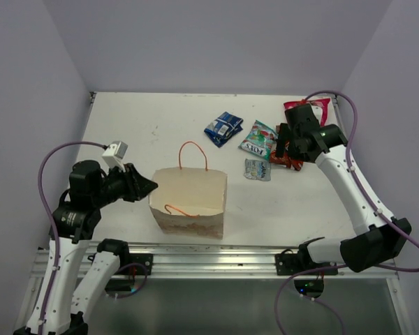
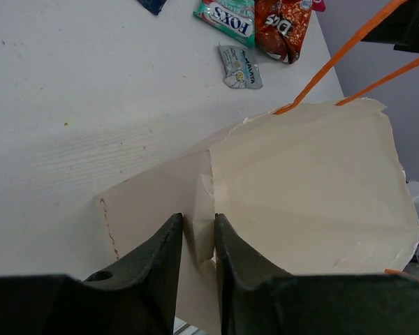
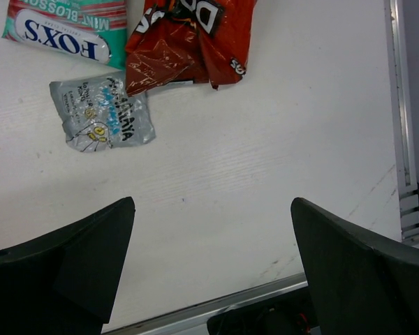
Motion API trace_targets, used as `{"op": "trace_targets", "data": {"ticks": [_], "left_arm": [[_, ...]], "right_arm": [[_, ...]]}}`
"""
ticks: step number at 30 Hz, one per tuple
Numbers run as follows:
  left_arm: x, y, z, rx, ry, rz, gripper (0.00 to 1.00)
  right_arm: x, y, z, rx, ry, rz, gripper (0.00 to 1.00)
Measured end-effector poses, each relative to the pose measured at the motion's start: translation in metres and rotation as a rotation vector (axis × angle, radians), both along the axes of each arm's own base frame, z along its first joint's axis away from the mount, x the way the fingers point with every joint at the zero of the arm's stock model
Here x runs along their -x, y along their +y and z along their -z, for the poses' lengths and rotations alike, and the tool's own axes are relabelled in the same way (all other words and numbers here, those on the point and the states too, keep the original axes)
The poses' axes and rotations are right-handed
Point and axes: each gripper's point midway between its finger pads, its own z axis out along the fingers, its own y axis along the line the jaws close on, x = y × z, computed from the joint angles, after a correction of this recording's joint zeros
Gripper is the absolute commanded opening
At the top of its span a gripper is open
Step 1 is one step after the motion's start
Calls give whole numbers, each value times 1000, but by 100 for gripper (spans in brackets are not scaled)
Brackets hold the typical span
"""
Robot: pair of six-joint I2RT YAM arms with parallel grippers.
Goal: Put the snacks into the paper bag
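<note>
My left claw (image 2: 197,220) has its two fingers close together, one on each side of the left edge of the paper bag (image 2: 307,188). A fold of paper sits in the thin gap. I cannot tell if I am squeezing it yet. My right claw (image 3: 211,202) is wide open and holds nothing.

Some things could go wrong. The paper is thin. If I pinch only this little fold and pull, I think it may rip or slip out. The bag looks light, so a push from my left claw may slide it or tip it over. Its mouth looks bent and not very wide, so a packet may hit the rim and drop on the table (image 1: 140,132). The packets are flat and shiny, so my right fingers may slide off one. Two lie side by side, so I may catch both.

The bag stands near the front middle of the table, just right of my left claw. One orange handle (image 1: 193,148) sticks up on its far side.

The snacks lie far and to the right, the silver one only a short gap from the bag. The silver packet (image 3: 101,112) is near my right claw, a bit to its left. The orange-red packet (image 3: 188,38) is just past the claw, with the green-white packet (image 3: 63,28) beside it on the left. The blue packet (image 1: 223,128) is further left. The red-pink bag (image 1: 320,106) is at the far right.
</note>
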Motion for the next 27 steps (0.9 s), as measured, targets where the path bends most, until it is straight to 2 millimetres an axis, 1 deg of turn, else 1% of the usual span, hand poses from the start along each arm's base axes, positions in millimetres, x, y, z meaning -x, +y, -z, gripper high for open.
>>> {"op": "trace_targets", "data": {"ticks": [2, 4, 5, 8, 12, 16, 18, 20, 23, 25, 27], "left_arm": [[-1, -1, 1, -1, 5, 5, 20], [-3, -1, 2, -3, 8, 6, 18], [-4, -1, 2, -4, 9, 5, 12], [-9, 1, 5, -17, 17, -3, 3], [-17, 5, 1, -44, 8, -27, 0], [-22, 10, -4, -62, -7, -60, 0], [-24, 13, -6, -72, -11, -78, 0], [-25, 16, -8, -79, -16, -93, 0], [-27, 18, -12, -85, -25, -107, 0], [-28, 19, -14, -90, -26, -117, 0], [-29, 21, -14, -96, -21, -129, 0]], "right_arm": [[-1, -4, 0, 21, -4, 12, 99], [-2, -9, 0, 45, -8, 24, 99], [-5, -11, 0, 59, -12, 31, 99], [-17, -22, 6, 91, 1, 56, 99], [-50, -46, 19, 98, 20, 129, 99], [-89, -79, 31, 109, 23, 203, 99], [-111, -92, 36, 113, 15, 226, 99], [-135, -101, 43, 108, -3, 236, 99], [-163, -114, 57, 102, 0, 251, 99], [-181, -122, 68, 87, -3, 259, 99], [-193, -131, 79, 73, 0, 270, 99]]}}
